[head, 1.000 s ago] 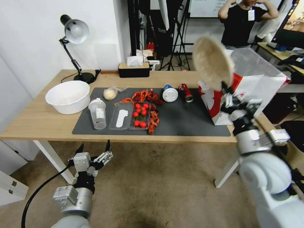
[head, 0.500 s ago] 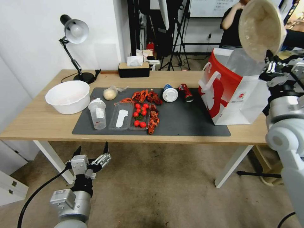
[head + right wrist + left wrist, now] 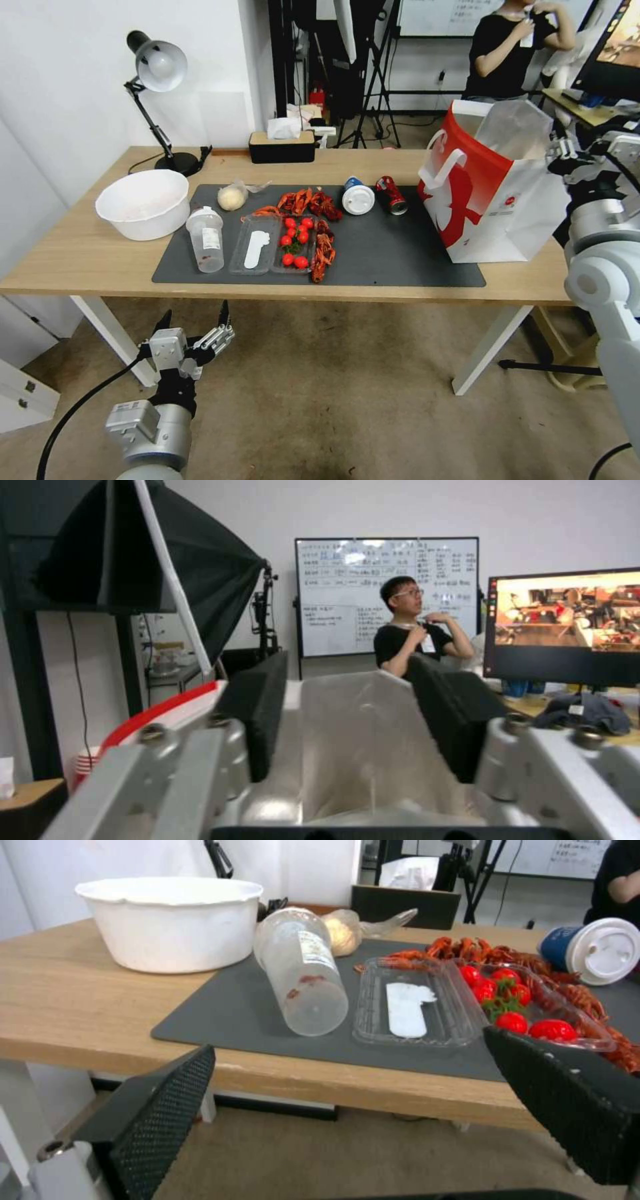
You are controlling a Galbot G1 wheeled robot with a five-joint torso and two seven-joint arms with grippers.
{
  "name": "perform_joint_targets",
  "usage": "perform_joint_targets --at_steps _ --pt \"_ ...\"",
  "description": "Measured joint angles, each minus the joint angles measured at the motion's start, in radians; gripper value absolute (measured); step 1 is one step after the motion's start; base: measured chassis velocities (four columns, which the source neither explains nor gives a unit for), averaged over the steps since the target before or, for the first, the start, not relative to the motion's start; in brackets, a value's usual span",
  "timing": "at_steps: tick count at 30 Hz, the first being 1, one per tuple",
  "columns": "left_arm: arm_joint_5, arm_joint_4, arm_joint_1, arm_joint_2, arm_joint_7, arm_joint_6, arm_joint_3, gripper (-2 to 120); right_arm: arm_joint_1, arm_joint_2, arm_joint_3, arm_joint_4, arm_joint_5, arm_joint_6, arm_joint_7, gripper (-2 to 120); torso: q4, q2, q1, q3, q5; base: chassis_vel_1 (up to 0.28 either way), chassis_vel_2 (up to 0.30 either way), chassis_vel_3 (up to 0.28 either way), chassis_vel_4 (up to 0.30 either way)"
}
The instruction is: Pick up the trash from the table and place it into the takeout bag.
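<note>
One piece of trash down, by the look of it. In the head view the right claw (image 3: pixel 579 155) sits at the right-hand top edge of the takeout bag (image 3: pixel 497 193), and the tan bowl it was holding up over the bag half a second ago is gone from its grip (dropped inside, I'd guess, though the bag's inside is hidden from here). Still on the dark mat (image 3: pixel 393 257) of the table (image 3: pixel 80 260): the clear bottle (image 3: pixel 205 239), the bagged bun (image 3: pixel 232 197), the white cup (image 3: pixel 357 197) on its side, the red can (image 3: pixel 391 195), plus crayfish shells (image 3: pixel 313 203) and a clear tray with tomatoes (image 3: pixel 293 243). The left claw (image 3: pixel 193 321) hangs low in front of the table edge, fingers apart, same spot as before.

Left wrist view: both black pads spread wide and holding nothing, with the bottle (image 3: pixel 303 971) and the white tub (image 3: pixel 170 920) up on the table beyond them.

Right wrist view: the two dark pads (image 3: pixel 257 715) stand apart with nothing between them, just the bag's translucent wall (image 3: pixel 360 750) right behind.

So that leaves the bulk of the trash to go.
</note>
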Motion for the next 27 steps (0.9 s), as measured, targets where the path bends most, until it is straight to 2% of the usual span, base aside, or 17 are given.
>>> perform_joint_targets --at_steps 2,6,10,11,12,17,21,23,25,27 --pt "-0.01 -0.006 0.004 0.0 -0.001 0.0 0.002 100 -0.003 -0.003 -0.015 -0.013 -0.036 0.011 -0.024 64 0.0 0.0 0.0 0.0 0.0002 0.0 0.0 0.0 0.0" --pt "-0.012 -0.007 0.005 0.0 -0.001 0.0 0.001 100 -0.003 -0.001 -0.023 -0.012 -0.042 0.016 -0.031 72 0.0 0.0 0.0 0.0 0.0 0.0 0.0 0.0 0.0" --pt "-0.012 -0.015 0.018 0.001 -0.002 -0.001 -0.001 100 -0.005 -0.002 -0.025 0.011 -0.044 0.026 -0.047 92 0.0 0.0 0.0 0.0 0.0 0.0 0.0 0.0 0.0" --pt "-0.012 -0.015 0.018 0.001 -0.002 -0.001 -0.001 100 -0.005 -0.002 -0.025 0.011 -0.044 0.026 -0.047 92 0.0 0.0 0.0 0.0 0.0 0.0 0.0 0.0 0.0" --pt "-0.012 -0.015 0.019 0.0 -0.002 -0.001 -0.001 100 -0.009 -0.002 -0.024 0.022 -0.033 0.032 -0.056 96 0.0001 0.0 0.0 0.0 0.0 0.0 0.0 0.0 0.0" --pt "-0.011 -0.016 0.022 0.0 -0.002 -0.003 -0.002 100 -0.037 0.003 -0.022 0.073 0.032 0.049 -0.089 100 0.0001 0.0 0.0 0.0 0.0 0.0 0.0 0.0 0.0" --pt "-0.01 -0.017 0.023 -0.001 -0.003 -0.007 -0.005 100 -0.124 0.03 -0.022 0.157 0.082 0.059 -0.153 100 0.0001 0.0 0.0 0.0 -0.0001 0.0 0.0 0.0 0.0" --pt "-0.01 -0.016 0.022 -0.003 -0.003 -0.009 -0.006 100 -0.182 0.048 -0.025 0.19 0.065 0.076 -0.192 100 0.0 0.0 0.0 0.0 0.0 0.0 0.0 0.0 0.0" --pt "-0.009 -0.014 0.024 -0.007 -0.003 -0.017 -0.007 100 -0.277 0.069 -0.028 0.225 -0.008 0.112 -0.239 100 0.0 0.0 0.0 0.0 0.0 0.0 0.0 0.0 0.0" --pt "-0.009 -0.013 0.024 -0.007 -0.003 -0.02 -0.007 100 -0.289 0.072 -0.028 0.229 -0.022 0.119 -0.244 100 0.0 0.0 0.0 0.0 0.0 0.0 0.0 0.0 0.0"
